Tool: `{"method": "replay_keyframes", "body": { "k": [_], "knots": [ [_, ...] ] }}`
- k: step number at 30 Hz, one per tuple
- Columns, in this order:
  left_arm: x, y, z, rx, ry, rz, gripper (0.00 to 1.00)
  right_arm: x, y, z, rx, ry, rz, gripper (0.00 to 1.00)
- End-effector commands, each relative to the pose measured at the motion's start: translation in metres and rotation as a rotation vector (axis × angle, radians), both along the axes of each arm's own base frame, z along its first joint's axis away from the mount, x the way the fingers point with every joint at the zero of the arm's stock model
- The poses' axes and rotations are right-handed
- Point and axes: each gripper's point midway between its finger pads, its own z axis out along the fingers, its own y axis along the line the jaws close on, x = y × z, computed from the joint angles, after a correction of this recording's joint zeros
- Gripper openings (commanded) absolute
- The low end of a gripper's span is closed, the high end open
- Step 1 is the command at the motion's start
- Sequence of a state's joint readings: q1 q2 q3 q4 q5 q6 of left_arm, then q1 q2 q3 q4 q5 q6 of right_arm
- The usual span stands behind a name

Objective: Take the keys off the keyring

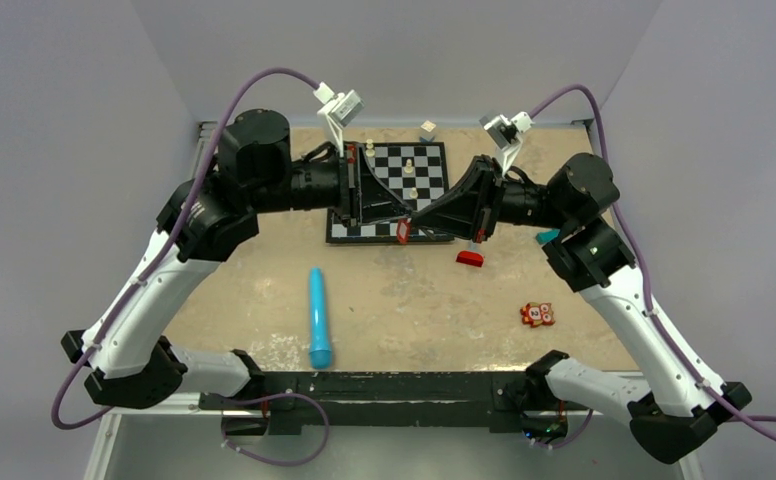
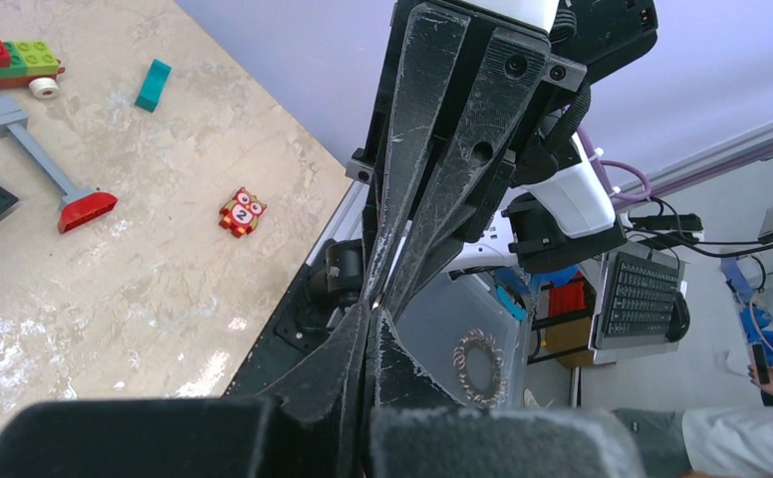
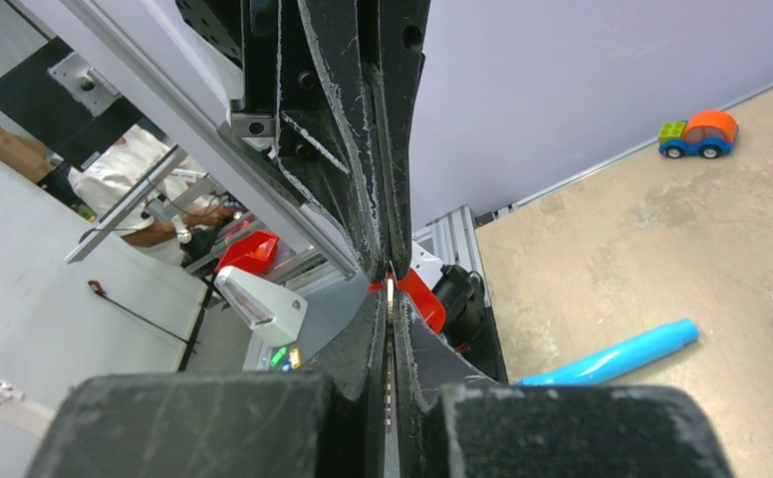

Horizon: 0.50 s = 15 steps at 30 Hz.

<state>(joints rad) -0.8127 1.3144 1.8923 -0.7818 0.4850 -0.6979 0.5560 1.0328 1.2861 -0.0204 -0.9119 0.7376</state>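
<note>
Both hands are met tip to tip in the air, over the near edge of the black-and-white chessboard (image 1: 416,165). The left hand (image 1: 399,211) is closed. The small red oblong plastic key tag with its thin metal ring (image 1: 402,232) is seen hanging just below its tips, clear of the beige desk (image 1: 414,300). The right hand (image 1: 415,213) is also pressed together, its tips touching those of the left. In the right wrist view a tiny silver-grey piece (image 3: 390,287) is seen between the tips, with the red tag just behind. Whether this piece is the flat metal key or the ring cannot be told, as it is too small.

The step in hand is judged to be the separating itself: the tag and ring are held up by one hand and the metal part is pinched by the other. No key is seen free. For the next move a slow pull apart, or a sliding along the coil of the ring, is probably needed, with both grips firm. If only the ring is pinched, nothing will be released and a new grip must be taken.
</note>
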Motion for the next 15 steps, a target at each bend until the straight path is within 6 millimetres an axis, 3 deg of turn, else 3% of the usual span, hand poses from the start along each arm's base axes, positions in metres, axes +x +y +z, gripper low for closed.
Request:
{"method": "replay_keyframes", "body": {
  "k": [1,15],
  "knots": [
    [-0.0054,0.0027,0.0170,-0.071,-0.021,-0.007,0.00,-0.0088,-0.0030,0.0125,0.037,-0.053,0.019,0.02],
    [-0.0054,0.0000,0.0220,-0.122,-0.010,-0.001,0.00,-0.0082,-0.0042,0.0223,0.079,-0.056,0.001,0.00]
  ]
}}
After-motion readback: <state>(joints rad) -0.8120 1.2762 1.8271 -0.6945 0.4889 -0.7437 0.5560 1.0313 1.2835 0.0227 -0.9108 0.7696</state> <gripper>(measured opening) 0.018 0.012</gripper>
